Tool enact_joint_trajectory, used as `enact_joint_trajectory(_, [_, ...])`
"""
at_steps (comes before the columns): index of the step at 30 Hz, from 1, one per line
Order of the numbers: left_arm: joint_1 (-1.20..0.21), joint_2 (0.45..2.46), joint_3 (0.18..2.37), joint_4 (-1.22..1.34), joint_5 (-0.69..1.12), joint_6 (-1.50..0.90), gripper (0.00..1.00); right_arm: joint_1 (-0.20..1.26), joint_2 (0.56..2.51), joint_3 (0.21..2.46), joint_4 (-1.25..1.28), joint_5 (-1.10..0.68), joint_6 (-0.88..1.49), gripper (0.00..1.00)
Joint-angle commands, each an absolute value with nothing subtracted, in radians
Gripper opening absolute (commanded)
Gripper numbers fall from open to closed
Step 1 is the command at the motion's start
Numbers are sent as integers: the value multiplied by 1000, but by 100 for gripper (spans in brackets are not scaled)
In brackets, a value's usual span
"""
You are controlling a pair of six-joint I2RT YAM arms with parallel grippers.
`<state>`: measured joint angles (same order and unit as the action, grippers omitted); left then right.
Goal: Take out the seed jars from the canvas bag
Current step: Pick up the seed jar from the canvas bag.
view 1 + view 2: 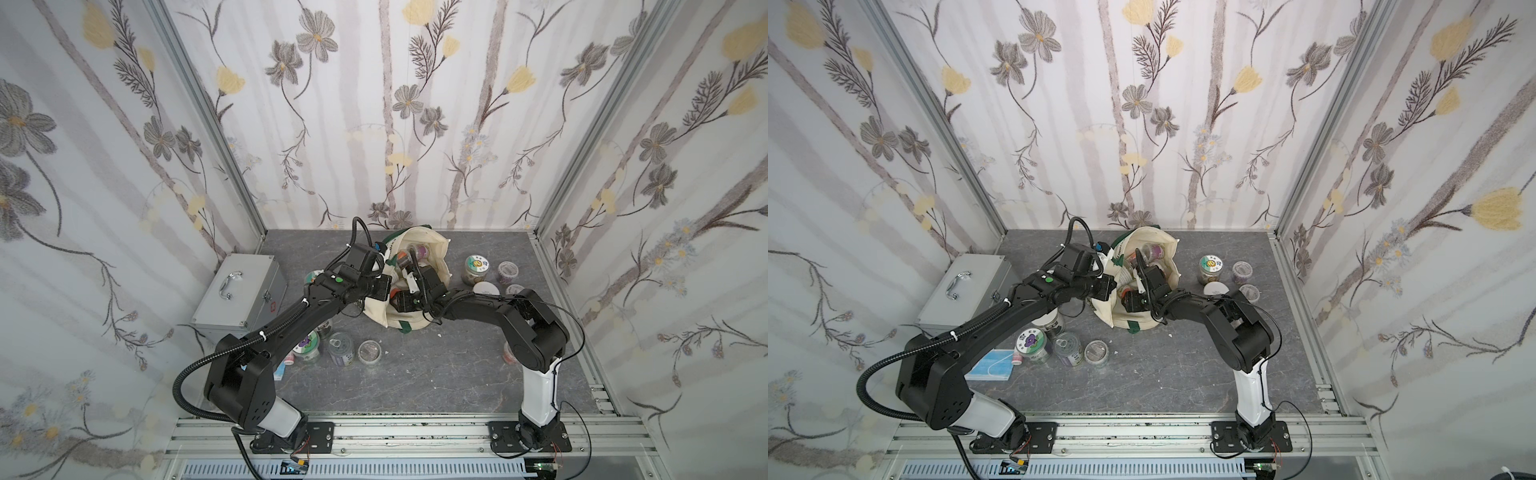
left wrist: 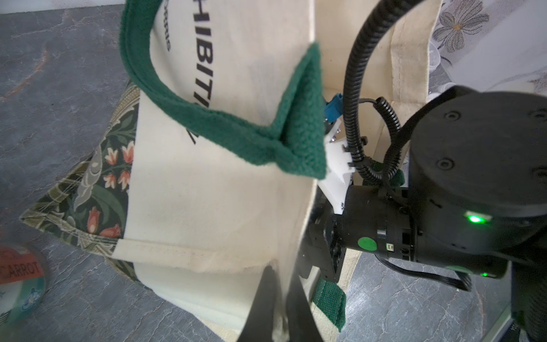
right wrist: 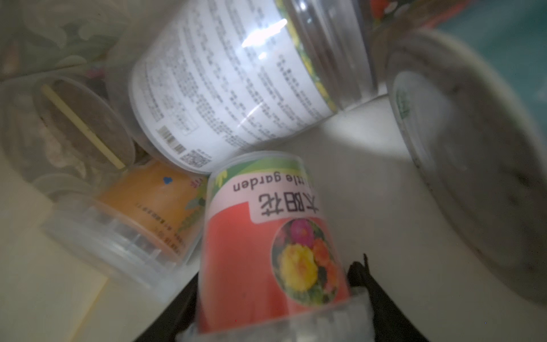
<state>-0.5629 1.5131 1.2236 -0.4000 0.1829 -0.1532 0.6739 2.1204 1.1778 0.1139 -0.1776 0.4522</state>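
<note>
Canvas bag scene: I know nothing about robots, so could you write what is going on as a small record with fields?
Bag: canvas bag on the grey table, mouth open
Left arm: left pincer shut on the bag's cream cloth
Right arm: right pincer inside the bag, fingers either side of the red-labelled jar; firm grip unclear
Also in bag: white-labelled jar, orange-labelled jar
Already out: several jars, such as the green-lidded jar and clear-lidded jar
Nearby: silver case

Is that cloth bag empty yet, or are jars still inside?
Not empty. The canvas bag gapes open, and seed jars lie inside, one red-labelled, one orange.
</note>
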Motion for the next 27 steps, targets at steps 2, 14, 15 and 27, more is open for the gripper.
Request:
enact_joint_trajectory(2, [-562,1507,1230,-429,169,-139,9,675,2062,1169,127,-161,473,62])
enact_joint_trajectory(14, [-547,1586,1393,-539,187,-55,8,675,1769,1050,-12,-166,523,61])
enact_joint_trajectory(15, [-546,1596,1408,-548,191,-50,8,676,1739,1037,-33,-174,526,60])
enact_joint_trajectory(27, [-538,1634,1405,-503,227,-55,8,651,1347,914,-385,-198,587,62])
